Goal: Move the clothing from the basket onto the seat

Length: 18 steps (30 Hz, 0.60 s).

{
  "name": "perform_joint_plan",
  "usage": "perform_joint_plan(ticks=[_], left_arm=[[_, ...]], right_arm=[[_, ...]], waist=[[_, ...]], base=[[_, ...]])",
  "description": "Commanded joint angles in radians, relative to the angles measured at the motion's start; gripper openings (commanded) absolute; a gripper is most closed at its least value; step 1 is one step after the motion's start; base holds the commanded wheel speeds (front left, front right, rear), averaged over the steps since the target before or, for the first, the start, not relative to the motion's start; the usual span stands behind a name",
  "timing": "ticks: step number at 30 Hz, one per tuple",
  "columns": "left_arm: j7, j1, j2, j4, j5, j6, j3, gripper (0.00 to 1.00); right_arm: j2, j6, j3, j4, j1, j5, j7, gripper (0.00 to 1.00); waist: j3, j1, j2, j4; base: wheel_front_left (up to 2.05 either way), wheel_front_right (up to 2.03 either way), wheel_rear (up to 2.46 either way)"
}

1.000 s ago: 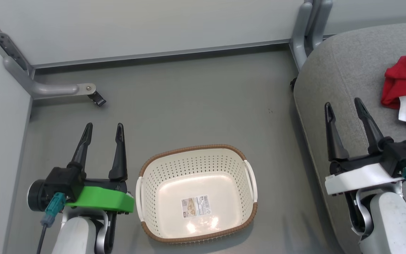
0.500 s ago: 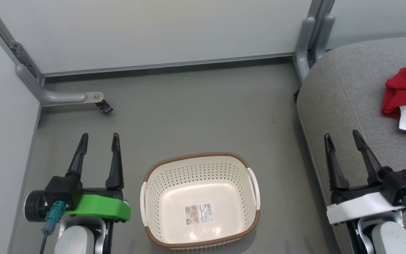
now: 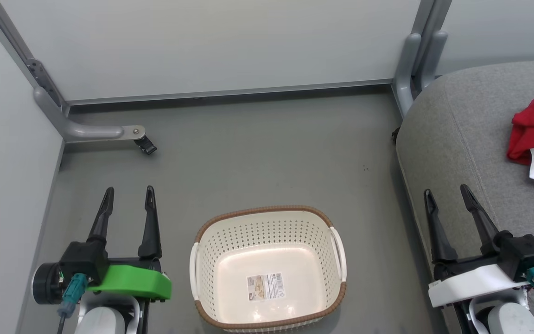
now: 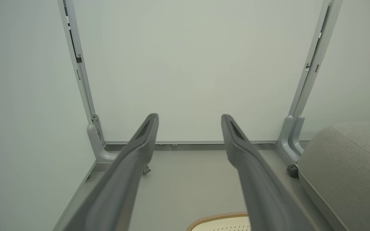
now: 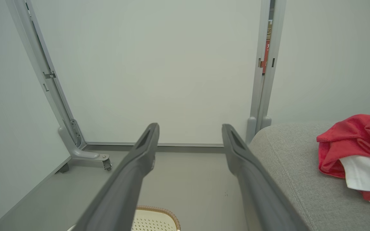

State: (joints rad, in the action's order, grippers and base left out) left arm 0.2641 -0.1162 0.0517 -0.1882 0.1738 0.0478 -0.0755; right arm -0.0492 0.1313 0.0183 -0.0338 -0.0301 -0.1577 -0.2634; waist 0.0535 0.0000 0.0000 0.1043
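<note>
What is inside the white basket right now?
The basket holds just a label sticker on its bare floor. No fabric lies in it; the clothing is on the seat. Its near inner wall is hidden.

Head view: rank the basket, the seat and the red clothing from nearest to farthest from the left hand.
From the left hand:
1. basket, just to its right on the floor.
2. seat, far right, beyond the basket.
3. clothing, on the seat at the view's right edge.

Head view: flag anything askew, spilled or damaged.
Nothing stands out: the cream perforated plastic basket stands upright and empty on the floor, and the crumpled red-and-white clothing lies on the grey fabric seat.
</note>
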Motion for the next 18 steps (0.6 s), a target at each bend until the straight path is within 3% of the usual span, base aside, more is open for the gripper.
perform_joint_plan(ticks=[1, 18], left_arm=[[0.000, 0.016, -0.001, -0.002, 0.001, -0.005, -0.001, 1.00], [0.000, 0.038, -0.001, 0.005, -0.001, -0.008, -0.011, 1.00]], right_arm=[[-0.003, -0.001, 0.000, -0.005, 0.012, 0.004, -0.002, 1.00], [-0.003, -0.001, 0.008, -0.021, 0.004, 0.019, -0.002, 1.00]], waist=[[-0.003, 0.0000, 0.0000, 0.003], [-0.017, 0.0000, 0.0000, 0.017]], base=[[0.00, 0.00, 0.00], [0.00, 0.00, 0.00]])
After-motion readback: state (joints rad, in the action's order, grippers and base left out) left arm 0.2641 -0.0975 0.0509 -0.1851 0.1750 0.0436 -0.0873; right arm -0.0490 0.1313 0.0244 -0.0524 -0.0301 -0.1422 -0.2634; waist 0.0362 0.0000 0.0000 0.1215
